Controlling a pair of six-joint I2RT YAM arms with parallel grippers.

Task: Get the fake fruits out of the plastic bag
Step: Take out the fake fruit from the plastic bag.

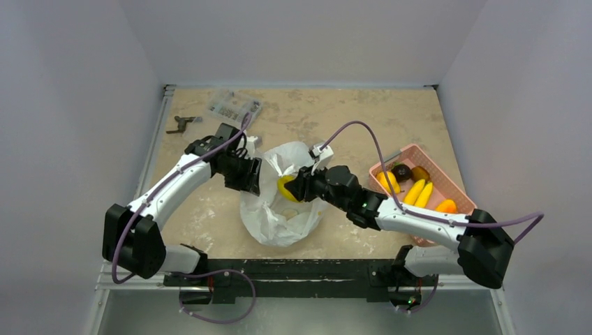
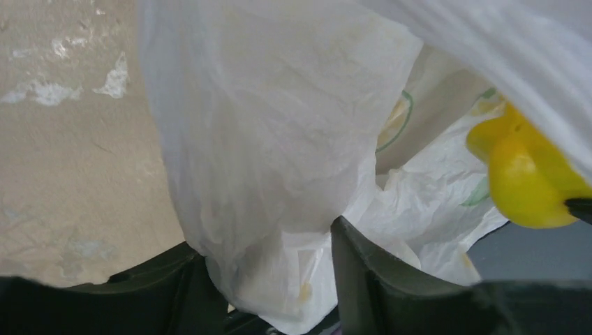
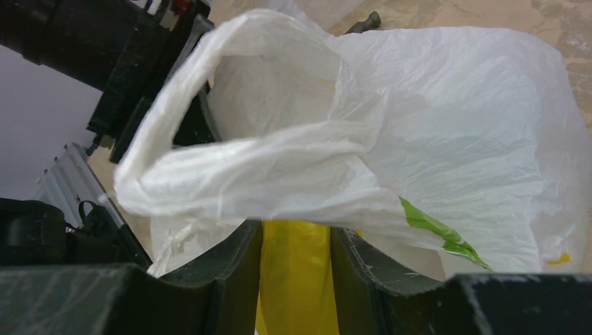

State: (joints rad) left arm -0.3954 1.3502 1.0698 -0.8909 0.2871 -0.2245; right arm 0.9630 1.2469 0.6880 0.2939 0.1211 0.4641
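crinkled white plastic bag slumped open on the worktop; yellow fruit at its mouth (gripped in right pincer); bananas, orange lie apart in pink basket.

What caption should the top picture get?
The right hand grips a yellow fruit at the mouth of the plastic bag; the left hand is closing on its edge.

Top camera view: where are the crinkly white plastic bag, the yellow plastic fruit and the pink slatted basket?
crinkly white plastic bag (image 1: 279,220): top view, its bulging near side.
yellow plastic fruit (image 1: 285,187): top view, its visible side at the bag's mouth.
pink slatted basket (image 1: 450,180): top view, its right rim.
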